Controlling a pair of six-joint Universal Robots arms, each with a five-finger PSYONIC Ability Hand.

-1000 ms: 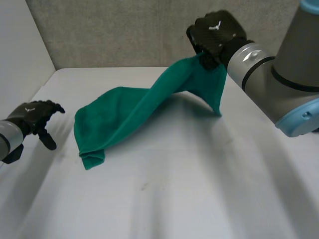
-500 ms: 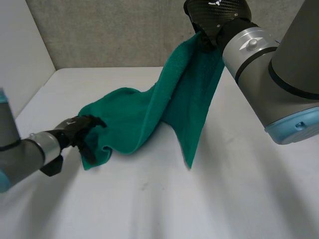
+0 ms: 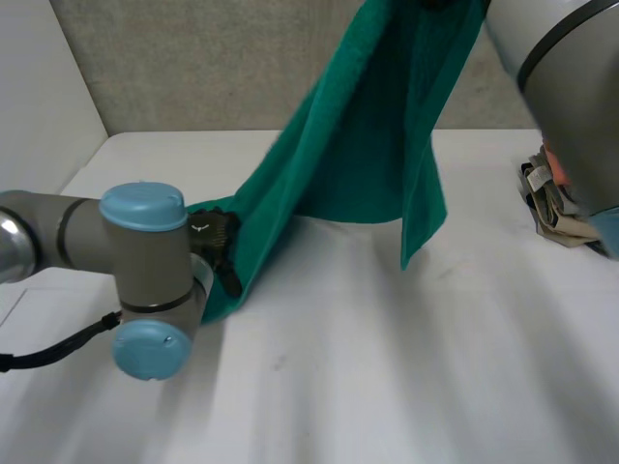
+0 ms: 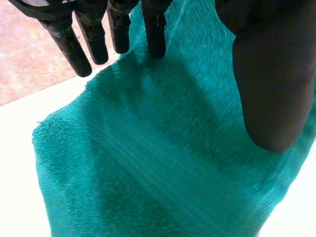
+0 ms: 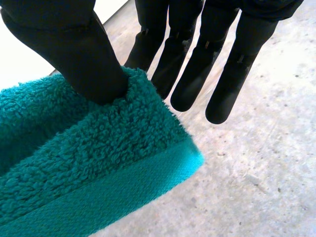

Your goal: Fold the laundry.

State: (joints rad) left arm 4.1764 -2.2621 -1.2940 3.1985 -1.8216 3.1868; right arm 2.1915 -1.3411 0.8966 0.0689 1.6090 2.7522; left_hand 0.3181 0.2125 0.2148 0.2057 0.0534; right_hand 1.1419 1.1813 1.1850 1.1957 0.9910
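Our right hand (image 5: 66,47) pinches the towel (image 3: 360,145) by a corner, high; the towel slopes down-left to our straight-fingered left hand (image 4: 269,84).

the right hand (image 5: 69,44), pinching a corner of the green terry towel (image 3: 358,145), has risen past the head view's top edge, so the towel now hangs steeper and taller, its free corner dangling higher over the white table (image 3: 387,387). the left hand (image 3: 219,247) has swung in onto the towel's low end.
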